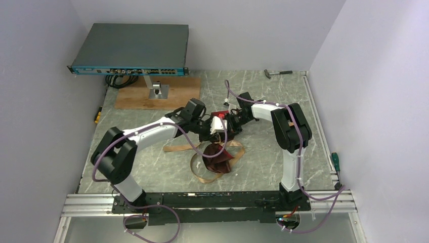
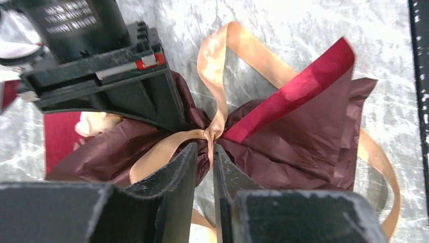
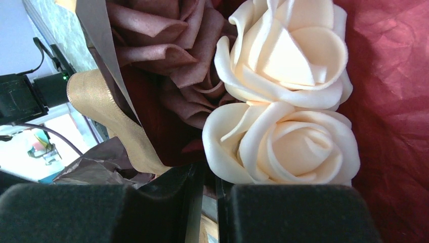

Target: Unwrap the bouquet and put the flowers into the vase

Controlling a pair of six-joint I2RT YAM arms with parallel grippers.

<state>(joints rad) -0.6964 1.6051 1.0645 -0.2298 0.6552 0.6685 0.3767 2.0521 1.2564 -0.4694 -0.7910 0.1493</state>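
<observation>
The bouquet [image 1: 217, 161] lies on the table between both arms, its dark red crinkled paper [image 2: 303, 136] cinched at the neck by a tan ribbon [image 2: 217, 66] tied in a knot. My left gripper [image 2: 206, 147] sits just below that knot, jaws narrowed on the ribbon's hanging tail. My right gripper [image 3: 210, 174] is shut on the wrapping's edge beside the flowers. Two of them, cream roses [image 3: 286, 76], fill the right wrist view, with a mauve rose [image 3: 172, 45] behind. The right gripper's black body [image 2: 101, 76] presses into the paper. The vase is out of view.
A grey network box [image 1: 130, 50] on a stand over a wooden board [image 1: 157, 93] occupies the back left. A hammer [image 1: 278, 73] lies at the back right, a green-handled screwdriver [image 1: 335, 162] at the right edge. Loose ribbon loops [image 1: 202, 174] trail around the bouquet.
</observation>
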